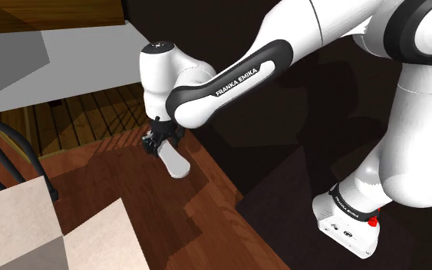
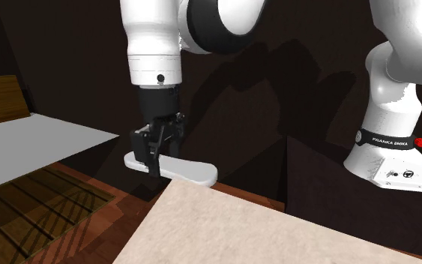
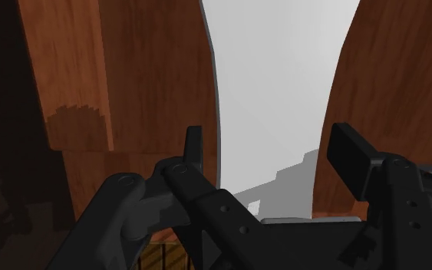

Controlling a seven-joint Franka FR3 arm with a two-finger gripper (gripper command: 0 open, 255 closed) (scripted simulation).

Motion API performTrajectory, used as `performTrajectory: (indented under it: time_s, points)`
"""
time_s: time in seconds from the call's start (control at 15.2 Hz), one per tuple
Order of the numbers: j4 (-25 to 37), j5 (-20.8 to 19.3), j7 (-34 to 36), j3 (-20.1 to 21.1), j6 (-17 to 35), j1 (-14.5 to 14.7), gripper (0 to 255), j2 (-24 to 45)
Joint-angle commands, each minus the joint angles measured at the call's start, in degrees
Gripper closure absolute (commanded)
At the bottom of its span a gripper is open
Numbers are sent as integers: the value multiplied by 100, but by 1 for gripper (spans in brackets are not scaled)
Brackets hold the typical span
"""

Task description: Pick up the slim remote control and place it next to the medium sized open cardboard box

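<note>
over the wooden table (image 1: 164,226), near its edge, around the slim white remote (image 2: 193,173) toward one end, with the gripper (image 2: 157,154) fingers open on both its sides. grasp not yet done, and hard to tell whether remote is clear of the table. left to do: closing on it, carrying it over and setting it down beside the cardboard box (image 1: 22,222) close by.

Bare wood table (image 1: 202,205) all round the gripper (image 2: 157,157) – the cardboard box (image 2: 276,232) near it is the big blocker, and the remote (image 2: 190,171) lies between the open fingers.
</note>
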Motion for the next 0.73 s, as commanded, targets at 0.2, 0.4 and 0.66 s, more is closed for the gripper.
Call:
performTrajectory:
  time_s: [0.2, 0.4, 0.66]
  points:
    - [68, 142, -81, 85, -291, -60, 255, -244]
    - [134, 220, -128, 126, -472, -90, 255, -372]
    - [241, 318, -187, 175, -721, -124, 255, -530]
